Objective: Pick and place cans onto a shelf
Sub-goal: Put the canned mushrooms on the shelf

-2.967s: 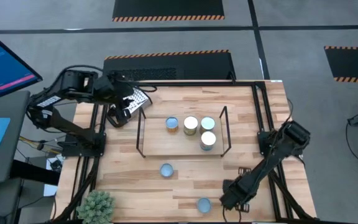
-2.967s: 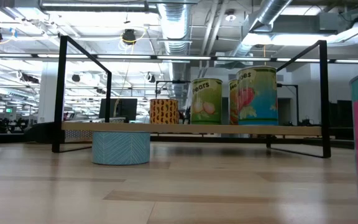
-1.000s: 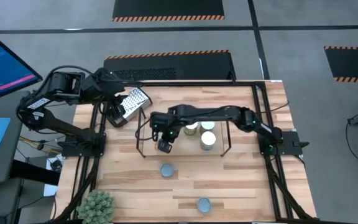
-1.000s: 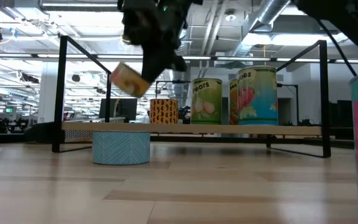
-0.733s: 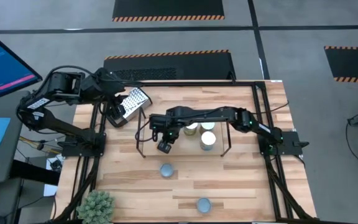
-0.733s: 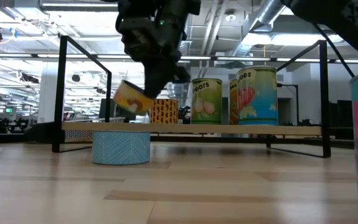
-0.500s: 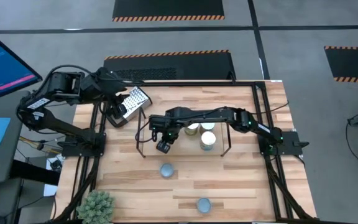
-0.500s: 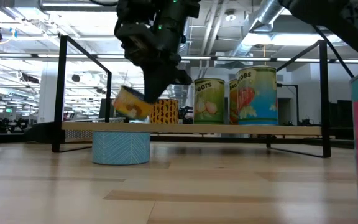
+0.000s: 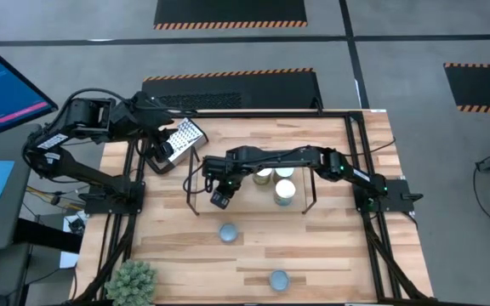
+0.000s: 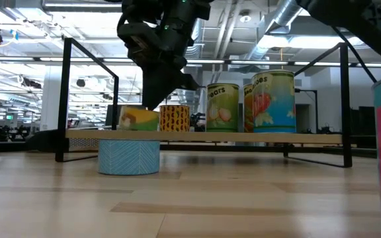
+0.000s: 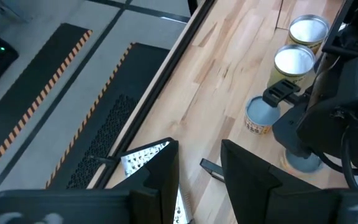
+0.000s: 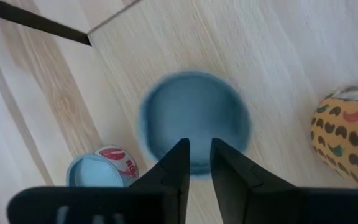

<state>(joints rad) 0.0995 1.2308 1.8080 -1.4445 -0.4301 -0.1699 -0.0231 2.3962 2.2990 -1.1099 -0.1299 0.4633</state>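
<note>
My right gripper [image 9: 219, 195] reaches from the table's right side over the left part of the shelf [image 9: 196, 183]. Its fingers stand close together on top of a yellow can [image 10: 139, 119] with a bluish lid [image 12: 194, 118]. That can stands upright with its bottom on the shelf's wooden board [image 10: 256, 137], left of an orange patterned can [image 10: 174, 118]. Three more cans [image 9: 285, 191] stand on the shelf's right part. My left gripper [image 11: 201, 177] is open at the far left corner, beside the grater [image 11: 143, 158]. My right gripper comes at the yellow can from above, slanting, with its fingers [image 12: 180, 155] over the lid's near edge [image 12: 197, 163]. The fingers hide the place of contact, so which part they have cannot be told. The can stands upright, its bottom on the shelf board.
Two cans stand on the table in front of the shelf, one near the middle [image 9: 226, 231] and one by the near edge [image 9: 277, 279]. A small plant [image 9: 132, 280] is at the near left corner. A black frame edges the table [image 9: 351, 144].
My right gripper has gone down and slightly toward the table's left edge with the yellow can. The can was tilted and hung clear above the shelf board. It now stands upright on the board beside the orange can.
</note>
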